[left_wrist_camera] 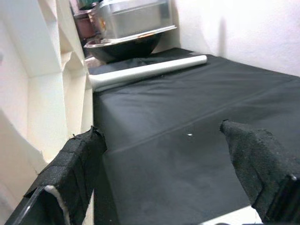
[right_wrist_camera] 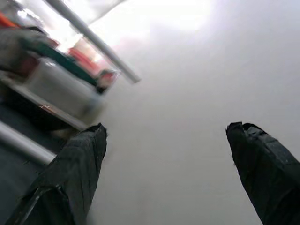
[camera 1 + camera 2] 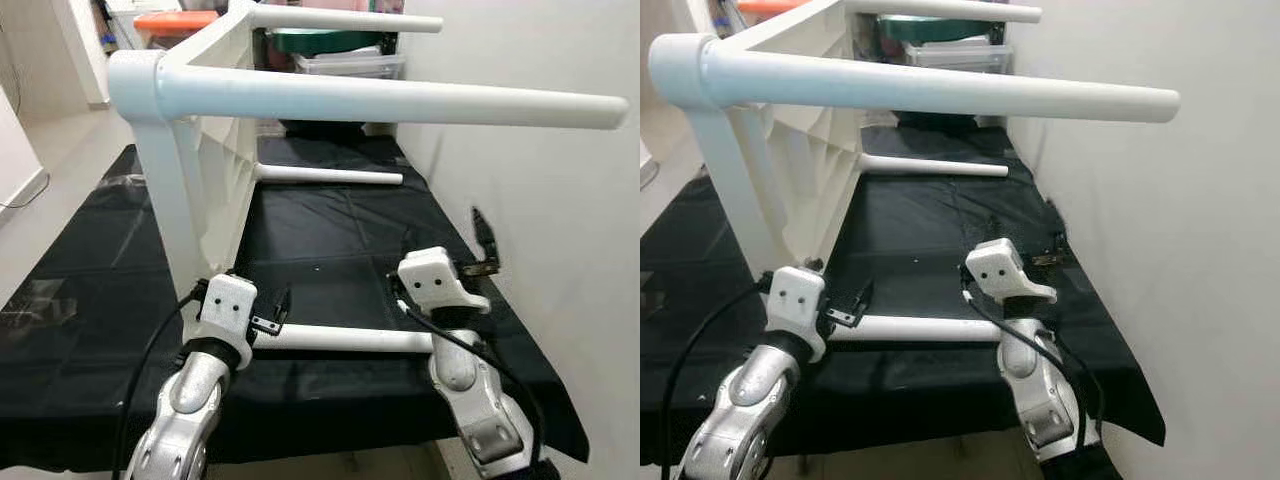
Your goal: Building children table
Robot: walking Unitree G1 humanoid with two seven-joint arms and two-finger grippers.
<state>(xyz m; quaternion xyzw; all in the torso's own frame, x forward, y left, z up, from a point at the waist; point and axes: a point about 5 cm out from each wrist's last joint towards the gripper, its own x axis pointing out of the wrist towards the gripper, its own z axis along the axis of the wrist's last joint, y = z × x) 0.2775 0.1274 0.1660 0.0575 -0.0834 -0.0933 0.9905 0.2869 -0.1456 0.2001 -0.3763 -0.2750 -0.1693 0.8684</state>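
So we've got the little white table [image 3: 205, 150] tipped on its side on a black cloth [image 3: 330, 230], tabletop standing upright on its edge, legs sticking out sideways toward the white wall [image 3: 560, 220]. The top near leg [image 3: 400, 100] runs across right in front of our head camera, another top leg [image 3: 345, 18] is farther back, and one lower leg [image 3: 330, 175] sits low over the cloth at the far end.

The fourth leg [image 3: 345, 340] lies flat on the cloth close to us, near the table's lower front corner. We can't tell if it's actually joined there.

Our left gripper [image 3: 270, 318] is right at that leg's left end, by the table's bottom corner. Its fingers [image 1: 77, 159] are spread apart with nothing between them, just the cloth ahead.

Our right gripper [image 3: 480, 255] is lifted above the leg's right end, pointing at the wall, fingers [image 2: 84, 154] wide apart and holding nothing.

Behind the table there's a stack of storage bins [image 3: 340, 50].
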